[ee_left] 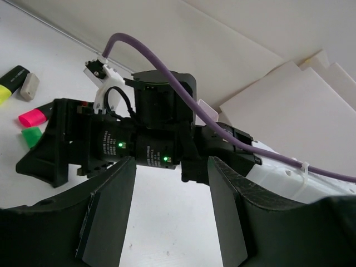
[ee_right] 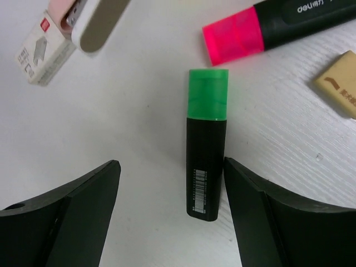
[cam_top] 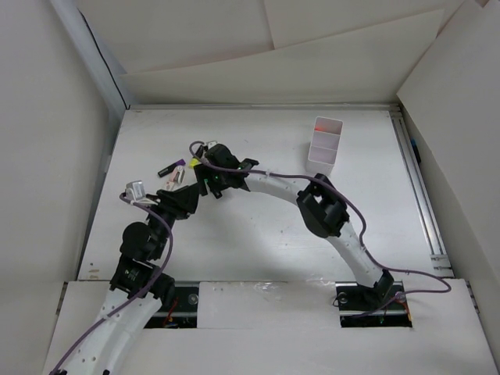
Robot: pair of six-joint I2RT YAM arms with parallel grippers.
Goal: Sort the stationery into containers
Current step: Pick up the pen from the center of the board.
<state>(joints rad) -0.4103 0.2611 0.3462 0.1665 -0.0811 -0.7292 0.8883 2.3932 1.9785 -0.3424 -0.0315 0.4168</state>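
A green highlighter (ee_right: pixel 206 144) with a black body lies on the table between my right gripper's (ee_right: pixel 169 167) open jaws, close to the right finger. A pink highlighter (ee_right: pixel 267 28) and a tan eraser (ee_right: pixel 338 83) lie just beyond it. In the top view my right gripper (cam_top: pixel 197 166) hangs over the stationery pile at the table's left. My left gripper (ee_left: pixel 169 217) is open and empty, just to the left of the right gripper's body (ee_left: pixel 139 139). The white three-part container (cam_top: pixel 324 143) stands at the far right, with something orange in its far compartment.
A small white cardboard box (ee_right: pixel 41 53) and a pink-and-white object (ee_right: pixel 94 19) lie left of the green highlighter. A yellow highlighter (ee_left: pixel 8 83) and a purple-capped one (cam_top: pixel 172 167) lie at the pile's left edge. White walls surround the table.
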